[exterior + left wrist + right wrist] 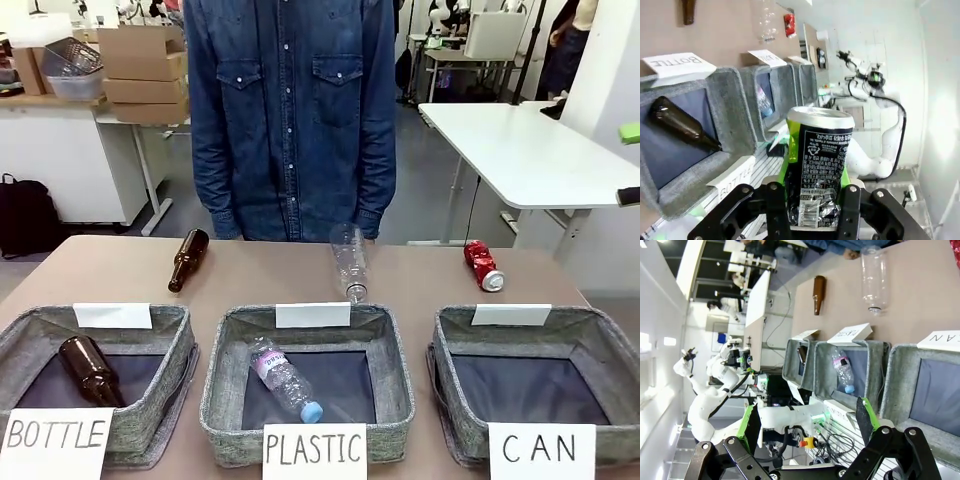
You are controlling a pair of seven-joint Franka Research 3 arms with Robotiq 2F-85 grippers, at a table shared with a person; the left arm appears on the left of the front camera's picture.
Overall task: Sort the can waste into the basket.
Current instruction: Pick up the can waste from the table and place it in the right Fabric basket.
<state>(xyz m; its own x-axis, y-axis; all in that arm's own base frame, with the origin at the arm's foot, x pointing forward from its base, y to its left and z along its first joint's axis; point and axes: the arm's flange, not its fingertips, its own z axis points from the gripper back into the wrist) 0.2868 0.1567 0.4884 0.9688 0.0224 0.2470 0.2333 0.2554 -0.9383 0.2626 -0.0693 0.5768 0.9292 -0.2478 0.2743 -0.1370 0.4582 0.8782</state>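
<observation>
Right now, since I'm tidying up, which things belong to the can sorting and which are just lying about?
Job: dark printed metal can, held by left gripper; red metal can; grey woven basket marked CAN.
Lying about: loose brown glass bottle; binned brown glass bottle; loose clear plastic bottle; binned clear plastic bottle; BOTTLE basket; PLASTIC basket.

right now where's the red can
In the front view the red can lies on the table at its far right, just beyond the CAN basket, right of the loose clear plastic bottle.
</observation>
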